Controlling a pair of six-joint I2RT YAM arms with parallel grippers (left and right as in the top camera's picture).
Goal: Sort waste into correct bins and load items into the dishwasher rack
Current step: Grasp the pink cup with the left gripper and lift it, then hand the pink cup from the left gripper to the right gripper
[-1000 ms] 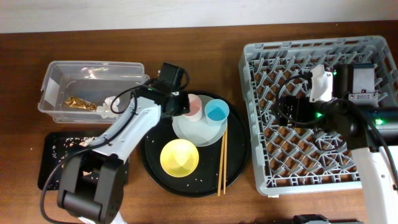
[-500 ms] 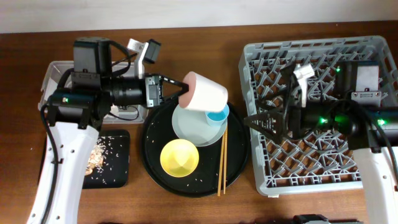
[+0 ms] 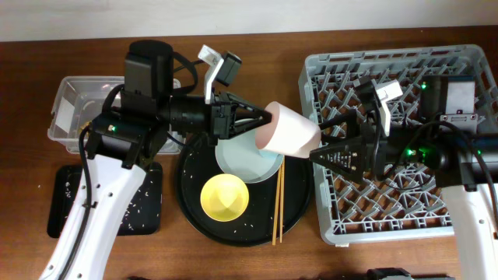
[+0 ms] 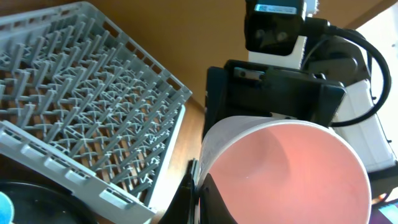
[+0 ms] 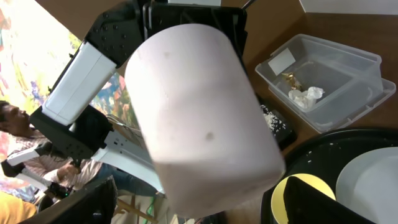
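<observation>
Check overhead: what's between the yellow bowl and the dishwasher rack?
The pair of wooden chopsticks, lying on the round black tray right of the yellow bowl, short of the dishwasher rack. Shows in the overhead view.

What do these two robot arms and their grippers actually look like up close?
Left arm and right arm: white shell links, black cylindrical joint housings, looping black cables, tiny green lights. Left gripper and right gripper: black, with tapered fingers.

Dark brown wooden table [image 3: 264, 47] lies beneath the left pincer [image 3: 267, 118]; a pale wall [image 3: 233, 15] strip runs beyond it; lighting even.
</observation>
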